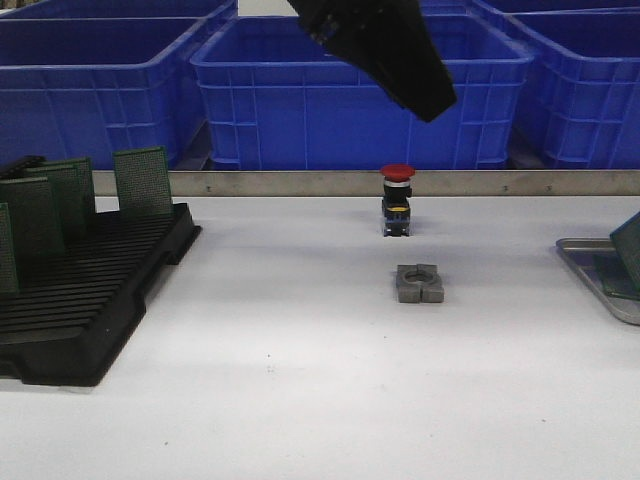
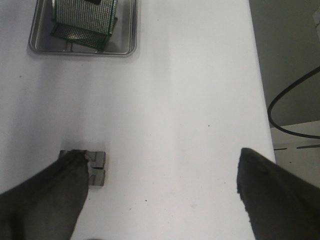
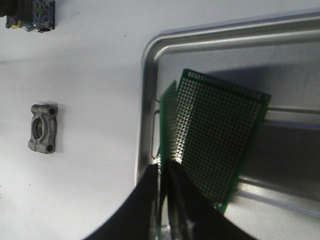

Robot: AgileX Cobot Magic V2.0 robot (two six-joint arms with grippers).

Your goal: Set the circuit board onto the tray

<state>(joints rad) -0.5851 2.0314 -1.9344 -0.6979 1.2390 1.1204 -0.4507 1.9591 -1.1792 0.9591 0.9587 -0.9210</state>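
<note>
Right wrist view first: we see the right gripper (image 3: 163, 200) with its fingers just loosening on the edge of a green circuit board (image 3: 169, 135), held edge-on and upright over the tray (image 3: 148, 100). A second board (image 3: 220, 140) lies flat or slightly tilted in the tray just beside it; we cannot tell if the two touch. We judge the board is held by its edge so it can be lowered into the tray next to the one already there, with release just starting.

Left wrist view: the left gripper (image 2: 165, 195) hangs high over the bench (image 2: 190, 100), fingers spread wide with nothing between them, likely parked out of the way. From here the tray (image 2: 35, 42) shows at the far end with boards standing in it, top cut off by the frame.

Front view: tray (image 1: 585, 262) is clipped at the right edge, only a corner and a slice of board (image 1: 630, 250) visible; the right arm itself is out of frame. A black rack (image 1: 90, 310) on the left holds more boards. A red push button (image 1: 397, 200) and a grey metal clamp block (image 1: 419, 283) sit mid-bench, well apart from the tray. Blue bins (image 1: 350, 100) line the back. Dark arm part (image 1: 385, 50) at the top is holding still.
</note>
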